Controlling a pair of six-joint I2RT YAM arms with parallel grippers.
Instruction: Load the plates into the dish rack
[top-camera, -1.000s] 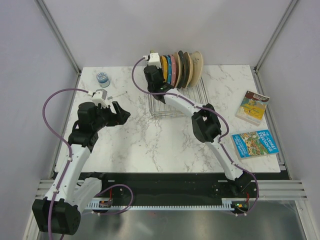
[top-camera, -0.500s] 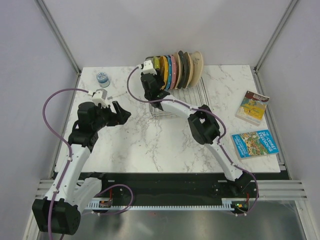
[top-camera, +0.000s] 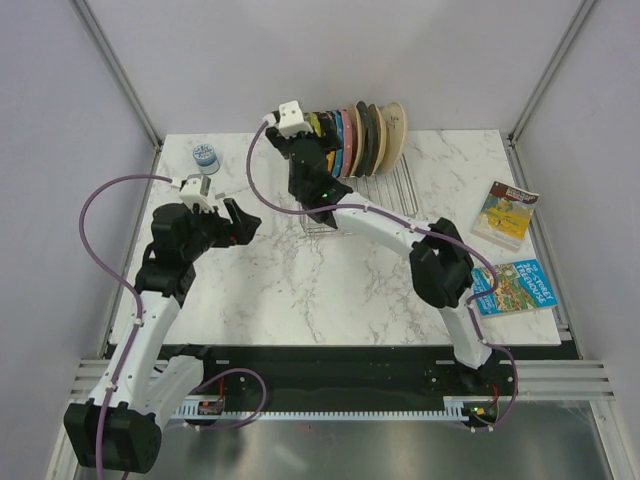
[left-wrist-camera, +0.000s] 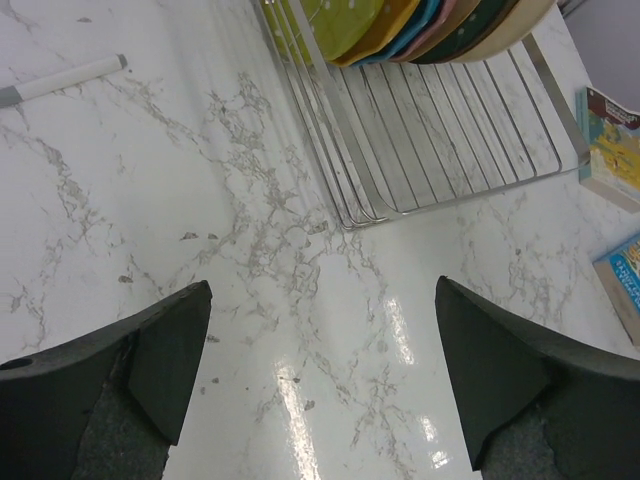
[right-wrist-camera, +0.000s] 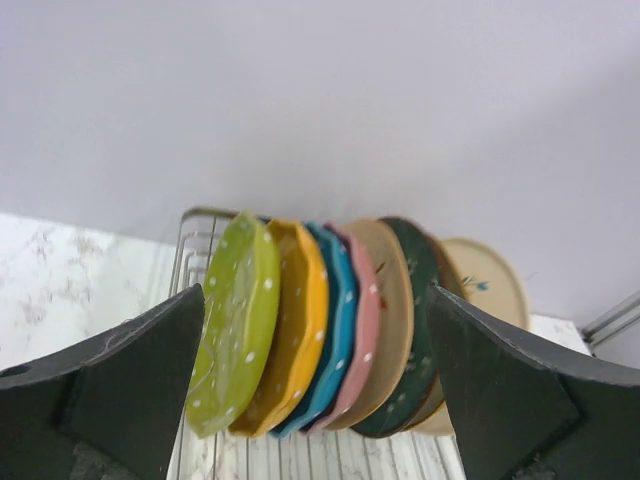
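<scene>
Our right tool (right-wrist-camera: 316, 300), released, faces the four dotted plates (right-wrist-camera: 335, 320) standing in the rack (left-wrist-camera: 440, 130); a careless retreat could clip the green plate (right-wrist-camera: 235, 320) and topple the row, we judge. Our left tool (left-wrist-camera: 322, 290) hangs released above the worktop (left-wrist-camera: 150, 200).

From high above the near edge we look down on the whole table (top-camera: 300, 290) from afar. Our left wrist view looks steeply down at the tabletop from close by, with the dish rack (left-wrist-camera: 440, 130) at its top edge. Our right wrist view faces the plates (right-wrist-camera: 330, 330) in that rack almost level, very near; all three views share rack and plates.
</scene>
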